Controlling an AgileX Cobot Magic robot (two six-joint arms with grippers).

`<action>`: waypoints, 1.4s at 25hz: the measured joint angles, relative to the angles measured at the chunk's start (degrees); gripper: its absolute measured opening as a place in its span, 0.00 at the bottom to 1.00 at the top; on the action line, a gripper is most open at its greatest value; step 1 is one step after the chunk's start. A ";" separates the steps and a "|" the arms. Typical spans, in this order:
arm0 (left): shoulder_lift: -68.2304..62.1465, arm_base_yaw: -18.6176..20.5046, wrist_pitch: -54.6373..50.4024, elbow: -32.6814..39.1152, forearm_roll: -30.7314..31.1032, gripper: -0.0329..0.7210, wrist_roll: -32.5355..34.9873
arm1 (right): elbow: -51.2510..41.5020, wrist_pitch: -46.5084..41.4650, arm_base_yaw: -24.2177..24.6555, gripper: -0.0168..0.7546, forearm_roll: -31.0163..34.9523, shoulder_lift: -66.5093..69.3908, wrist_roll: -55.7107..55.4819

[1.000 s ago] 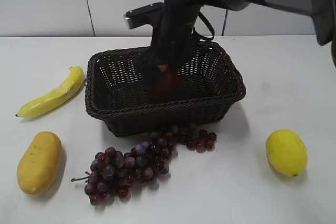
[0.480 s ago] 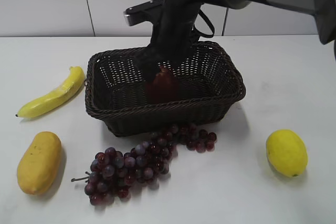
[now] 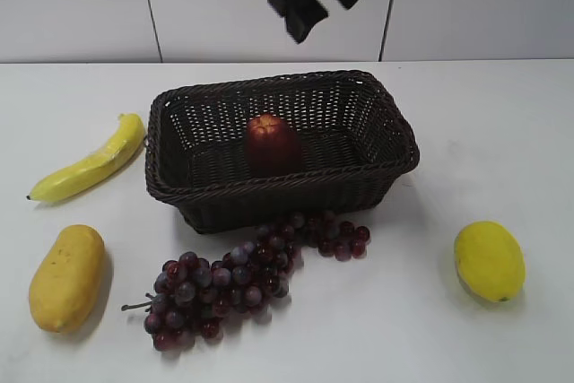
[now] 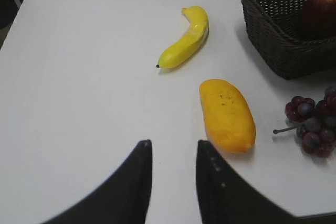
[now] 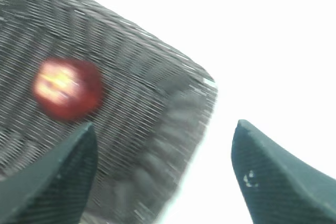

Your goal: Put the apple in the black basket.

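The dark red apple [image 3: 272, 143] stands upright inside the black basket [image 3: 377, 105] at the table's middle. It also shows in the left wrist view [image 4: 320, 11] and, blurred, in the right wrist view [image 5: 66, 88]. My right gripper [image 3: 309, 2] is open and empty, high above the basket's far rim; in the right wrist view its jaws [image 5: 163, 140] are spread wide over the basket [image 5: 157, 114]. My left gripper [image 4: 173, 148] is open and empty over bare table, near the mango, and out of the exterior view.
A banana [image 3: 94, 163] and a mango [image 3: 67, 275] lie left of the basket. A purple grape bunch [image 3: 242, 275] lies in front of it. A yellow lemon [image 3: 489, 260] sits at the front right.
My right gripper let go of the apple and rose up and away out of the basket. The apple stays standing in the basket.
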State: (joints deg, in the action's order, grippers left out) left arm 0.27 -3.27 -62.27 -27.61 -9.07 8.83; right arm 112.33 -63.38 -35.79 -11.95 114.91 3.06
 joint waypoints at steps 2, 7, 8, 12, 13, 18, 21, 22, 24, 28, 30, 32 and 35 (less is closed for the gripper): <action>0.00 0.00 0.00 0.00 0.00 0.34 0.00 | 0.00 -3.00 0.34 0.79 -3.51 -3.22 0.00; 0.00 0.00 0.00 0.00 0.00 0.34 0.00 | -0.65 -5.80 3.28 0.79 -5.23 -11.40 -1.08; 0.00 0.00 0.00 0.00 0.00 0.34 0.00 | -1.56 -5.85 4.16 0.79 -5.23 -12.95 -1.74; 0.00 0.00 0.00 0.00 0.00 0.34 0.00 | -8.27 -6.03 7.99 0.79 -5.18 -20.34 -3.44; 0.00 0.00 0.00 0.00 0.00 0.34 0.00 | -11.09 -6.10 8.92 0.79 -5.04 -22.36 -3.96; 0.00 0.00 -0.05 0.00 0.00 0.34 0.00 | -30.66 -6.05 13.45 0.79 -4.04 -33.10 -7.99; 0.00 0.00 -0.05 0.00 0.00 0.34 0.00 | -44.04 -4.35 13.70 0.79 -2.90 -40.25 -10.49; 0.00 0.00 -0.05 0.00 0.00 0.34 0.00 | -48.50 -3.73 13.70 0.79 -2.09 -42.71 -11.28; 0.00 0.00 -0.05 0.00 0.00 0.34 0.00 | -56.31 -2.41 13.70 0.79 -0.60 -47.67 -12.67; 0.00 0.00 -0.05 0.00 0.00 0.34 0.00 | -69.55 0.09 13.70 0.79 0.14 -58.29 -14.21; 0.00 0.00 -0.05 0.00 0.00 0.34 0.00 | -73.64 0.73 13.70 0.79 0.14 -64.83 -14.41; 0.00 0.00 -0.05 0.00 0.00 0.34 0.00 | -76.53 0.79 14.03 0.79 0.14 -70.67 -14.48; 0.00 0.00 -0.05 0.00 0.00 0.34 0.00 | -78.60 0.73 17.30 0.79 0.43 -79.10 -14.52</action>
State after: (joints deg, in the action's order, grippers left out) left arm 0.27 -3.27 -62.32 -27.61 -9.07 8.83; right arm 33.72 -62.65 -18.49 -11.53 35.81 -11.45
